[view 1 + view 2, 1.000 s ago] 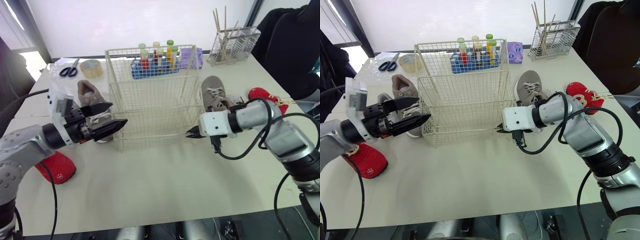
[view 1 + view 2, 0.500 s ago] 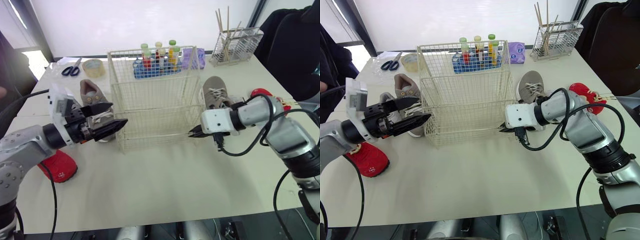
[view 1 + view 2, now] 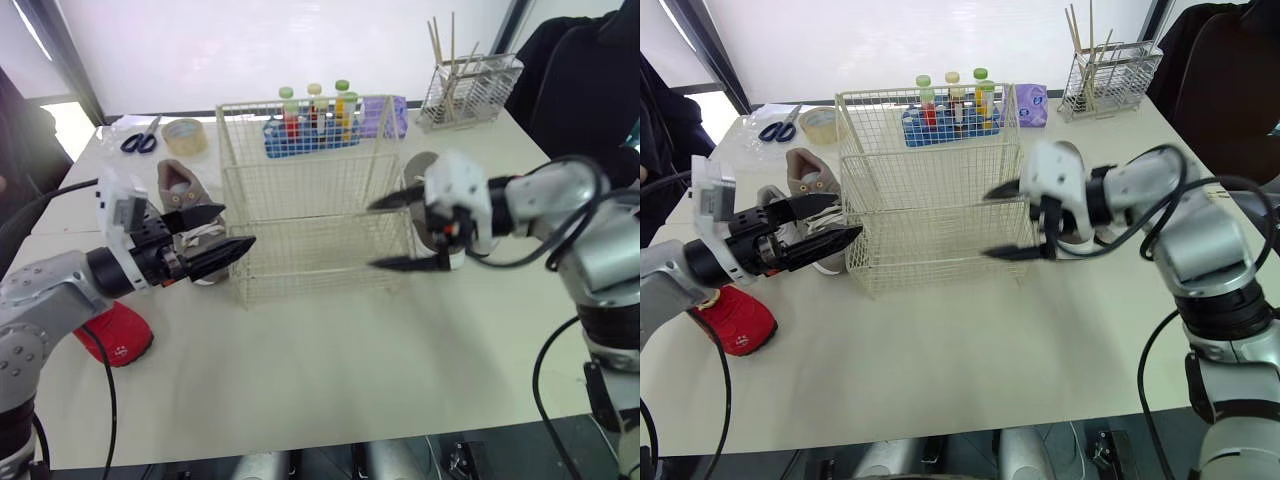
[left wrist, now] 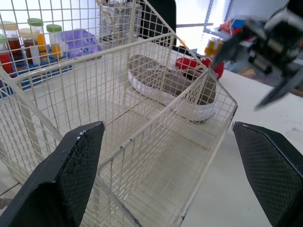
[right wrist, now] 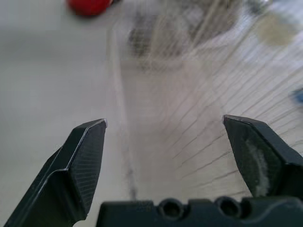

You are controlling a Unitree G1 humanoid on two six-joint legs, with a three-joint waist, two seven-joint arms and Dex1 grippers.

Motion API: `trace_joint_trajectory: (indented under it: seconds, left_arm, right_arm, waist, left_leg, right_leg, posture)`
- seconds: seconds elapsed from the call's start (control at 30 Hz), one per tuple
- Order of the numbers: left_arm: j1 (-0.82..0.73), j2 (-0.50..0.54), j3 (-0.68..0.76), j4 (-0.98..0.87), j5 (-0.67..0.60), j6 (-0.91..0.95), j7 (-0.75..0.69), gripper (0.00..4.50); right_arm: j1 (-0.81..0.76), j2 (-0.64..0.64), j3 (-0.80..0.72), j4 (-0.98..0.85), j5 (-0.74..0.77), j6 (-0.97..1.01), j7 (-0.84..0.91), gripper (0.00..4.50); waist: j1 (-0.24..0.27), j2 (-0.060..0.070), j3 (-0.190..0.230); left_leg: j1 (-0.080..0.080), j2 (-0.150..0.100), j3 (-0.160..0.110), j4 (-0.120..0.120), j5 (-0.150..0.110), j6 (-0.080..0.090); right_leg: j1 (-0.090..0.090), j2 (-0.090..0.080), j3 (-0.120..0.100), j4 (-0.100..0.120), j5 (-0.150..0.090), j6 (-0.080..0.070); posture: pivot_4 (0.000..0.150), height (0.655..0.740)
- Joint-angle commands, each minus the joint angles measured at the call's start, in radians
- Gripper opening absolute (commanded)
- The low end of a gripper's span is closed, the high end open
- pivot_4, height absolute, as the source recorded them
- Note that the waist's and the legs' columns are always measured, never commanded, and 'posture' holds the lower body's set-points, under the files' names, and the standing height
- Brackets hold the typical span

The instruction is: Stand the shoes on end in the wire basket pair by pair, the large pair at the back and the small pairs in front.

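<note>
The empty wire basket stands mid-table. My left gripper is open at its left side, just in front of a large grey shoe lying on the table. A small red shoe lies nearer the front left edge. At the basket's right side my right gripper hangs open with nothing between its fingers, its tips beside the wire wall. Behind it lies the other grey shoe, partly hidden by the gripper. The left wrist view shows that shoe through the mesh, with a red shoe beyond it.
Behind the basket stand a blue rack of coloured tubes and a purple pack. A tape roll and scissors lie at the back left. A wire holder with sticks stands back right, near a black chair.
My right gripper has gone from shut to open and has risen from the basket's lower right edge to mid-height. The left arm has stayed put.
</note>
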Motion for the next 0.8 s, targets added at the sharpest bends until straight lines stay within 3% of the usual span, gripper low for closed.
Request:
trace_joint_trajectory:
  seconds: [0.03, 0.23, 0.47, 0.8]
  left_arm:
    - [0.000, 0.009, 0.028, -0.018, -0.010, -0.014, -0.009, 4.50]
    - [-0.007, 0.011, 0.020, 0.000, 0.002, -0.019, -0.024, 4.50]
    - [-0.057, 0.000, -0.027, 0.041, 0.039, -0.029, -0.058, 4.50]
    - [-0.067, -0.001, -0.032, 0.045, 0.049, -0.025, -0.071, 4.50]
  right_arm:
    - [-0.023, -0.004, -0.183, 0.034, 0.031, 0.141, -0.184, 4.45]
    - [0.106, -0.018, -0.272, -0.001, -0.053, 0.367, -0.472, 4.45]
    - [0.241, 0.175, -0.352, -0.135, -0.040, 0.530, -0.701, 4.45]
    - [0.355, 0.305, -0.302, -0.166, -0.100, 0.487, -0.885, 4.45]
  waist:
    - [0.005, 0.000, 0.000]
    - [0.001, -0.001, -0.001]
    - [-0.009, 0.000, 0.000]
    - [-0.001, 0.000, -0.001]
  left_leg:
    - [0.000, 0.000, 0.000, 0.000, 0.000, 0.000]
    - [0.000, 0.000, 0.000, 0.000, 0.000, 0.000]
    - [0.000, 0.000, 0.000, -0.002, 0.001, -0.001]
    - [0.000, 0.000, 0.000, -0.001, 0.002, -0.002]
  right_leg:
    - [0.000, 0.000, 0.000, 0.000, 0.000, 0.000]
    - [0.000, 0.000, 0.000, -0.001, 0.000, 0.000]
    - [-0.002, 0.000, 0.001, 0.002, 0.000, 0.000]
    - [-0.001, 0.000, 0.000, 0.001, 0.000, 0.000]
  posture:
    - [0.150, 0.7400]
    - [0.150, 0.7400]
    - [0.150, 0.7400]
    - [0.150, 0.7400]
